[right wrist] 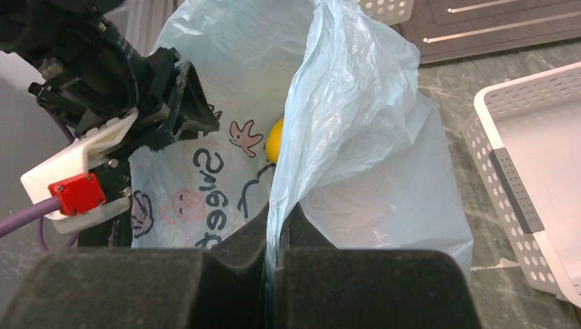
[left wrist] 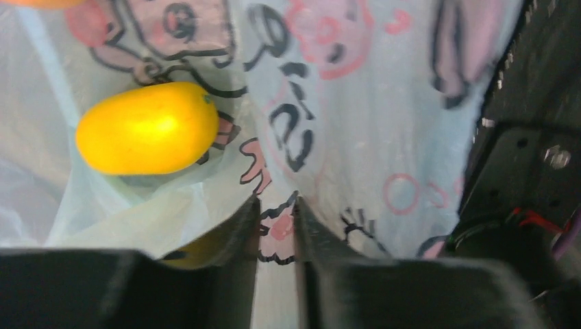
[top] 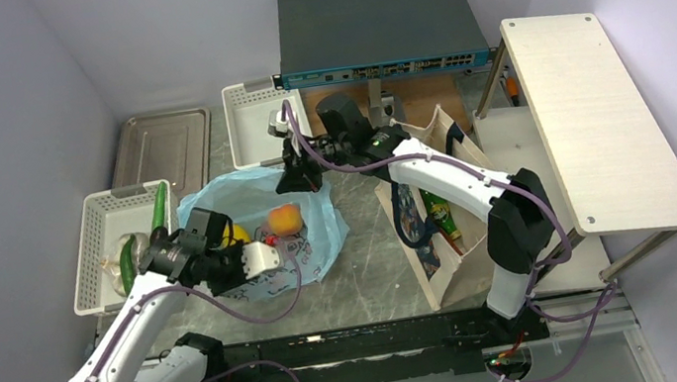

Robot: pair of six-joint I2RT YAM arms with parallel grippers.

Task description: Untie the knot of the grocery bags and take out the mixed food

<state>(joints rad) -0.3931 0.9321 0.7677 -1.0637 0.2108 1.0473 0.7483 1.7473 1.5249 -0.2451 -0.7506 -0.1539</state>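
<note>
Only the right claw holds the grocery bag (top: 321,238). The right claw (right wrist: 274,221) is clamped shut on a raised fold of light-blue film at the far rim. The left claw (left wrist: 276,214) is nearly closed with printed film behind the slit, but opening and holding nothing. No knot is visible and the mouth gapes between the claws, so untying is judged done; the step in hand is reaching into the open bag for a fruit. Ahead-left of the left claw lies a yellow oval fruit (left wrist: 147,128), with an orange fruit (top: 285,219) to the right of it, both inside the bag. Next, the left claw must reach in while the other keeps its rim up; slack film could fold over the fruit. Further out on the counter (top: 368,287), a white basket (top: 92,276) holding a cucumber (top: 159,204) sits left of the left claw, and a beige tote (top: 445,266) sits right of the right claw.
</note>
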